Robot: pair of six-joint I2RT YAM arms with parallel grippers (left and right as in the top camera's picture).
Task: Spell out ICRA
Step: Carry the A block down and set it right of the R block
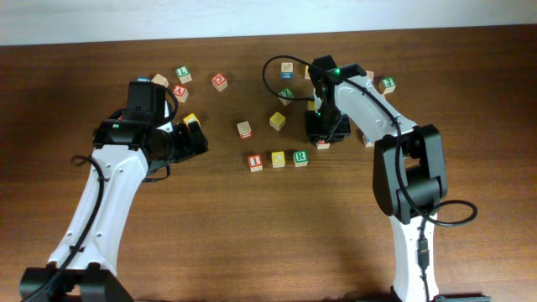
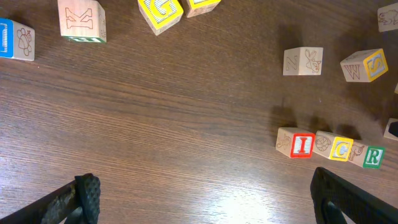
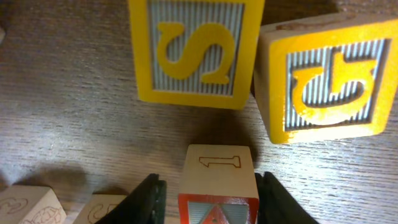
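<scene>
Three cubes stand in a row on the table: I (image 1: 256, 161), red-bordered, C (image 1: 278, 158), yellow-bordered, and R (image 1: 299, 157), green-bordered. The left wrist view shows the same I (image 2: 303, 145), C (image 2: 341, 149) and R (image 2: 373, 156). My right gripper (image 1: 323, 132) is just right of the R and behind it. In the right wrist view its fingers (image 3: 211, 199) close on a red-bordered cube (image 3: 217, 171) whose side face shows the tip of an A. My left gripper (image 1: 197, 136) is open and empty (image 2: 205, 199), left of the row.
Loose look-alike cubes lie around: another red A (image 1: 180, 91), a yellow S cube (image 1: 278, 122), a plain cube (image 1: 244, 129), a K cube (image 2: 82, 20), and several near the right arm (image 1: 387, 84). A black cable (image 1: 270, 75) loops over the table behind the row.
</scene>
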